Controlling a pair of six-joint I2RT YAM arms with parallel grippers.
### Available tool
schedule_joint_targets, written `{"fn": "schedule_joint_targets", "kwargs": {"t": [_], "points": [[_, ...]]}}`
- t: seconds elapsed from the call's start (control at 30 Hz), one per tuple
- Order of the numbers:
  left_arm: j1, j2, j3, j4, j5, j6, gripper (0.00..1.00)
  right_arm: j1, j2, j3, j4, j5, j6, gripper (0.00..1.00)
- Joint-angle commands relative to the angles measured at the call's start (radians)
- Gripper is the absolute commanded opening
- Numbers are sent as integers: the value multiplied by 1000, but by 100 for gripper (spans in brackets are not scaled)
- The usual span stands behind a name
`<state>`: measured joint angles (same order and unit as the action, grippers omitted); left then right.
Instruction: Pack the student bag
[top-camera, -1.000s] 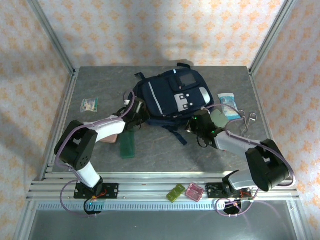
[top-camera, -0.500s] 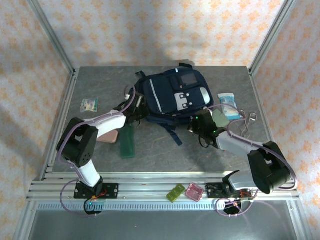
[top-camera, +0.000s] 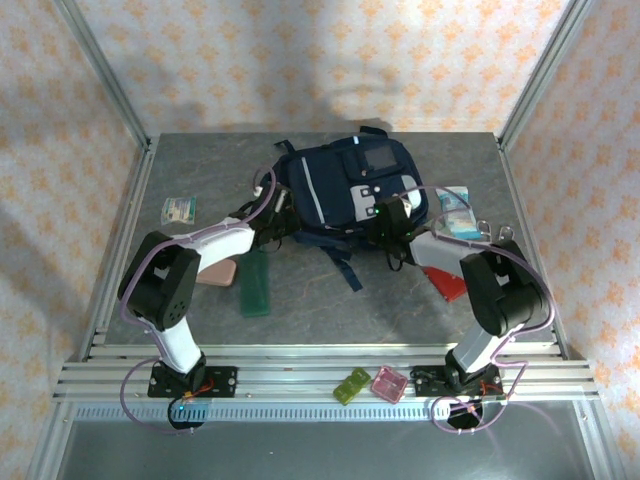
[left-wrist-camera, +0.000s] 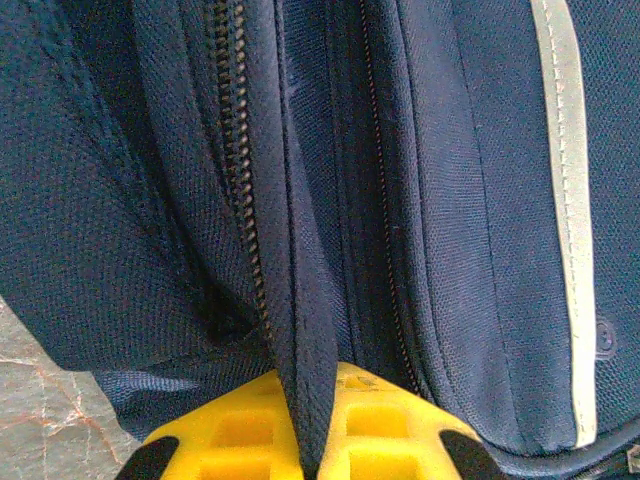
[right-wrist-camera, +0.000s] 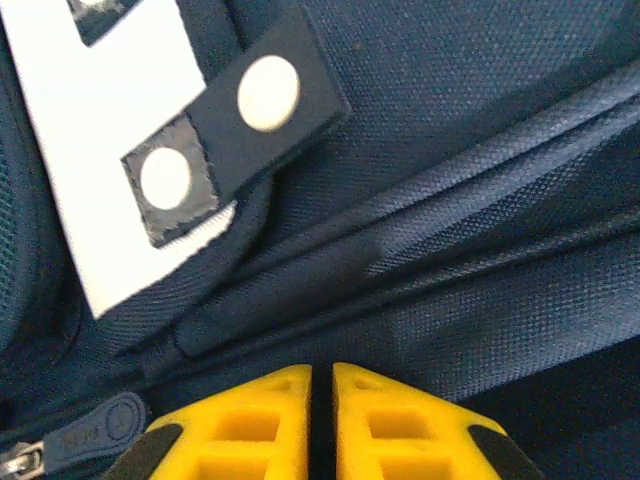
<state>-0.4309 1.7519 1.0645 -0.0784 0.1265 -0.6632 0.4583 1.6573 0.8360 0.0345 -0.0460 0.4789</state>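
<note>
A fold of the student bag (lying at the far middle of the table) is pinched beside its zipper by the left gripper. The right gripper is set against the bag's seam below a snap tab, its fingers almost together, a thin slit between.

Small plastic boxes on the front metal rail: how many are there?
2. A small yellow-green plastic box and a small pink plastic box lie side by side on the metal rail, near its middle. None seems hidden.
</note>
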Motion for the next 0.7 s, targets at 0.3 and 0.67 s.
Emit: {"fn": "schedule_joint_targets", "kwargs": {"t": [0.3,0.67], "points": [[61,83,190,-55,-89,130,18,151,-146,-166,-5,-94,119,13],[20,-130,13,19,-25,37,47,148,-224,118,-215,23,7,46]]}}
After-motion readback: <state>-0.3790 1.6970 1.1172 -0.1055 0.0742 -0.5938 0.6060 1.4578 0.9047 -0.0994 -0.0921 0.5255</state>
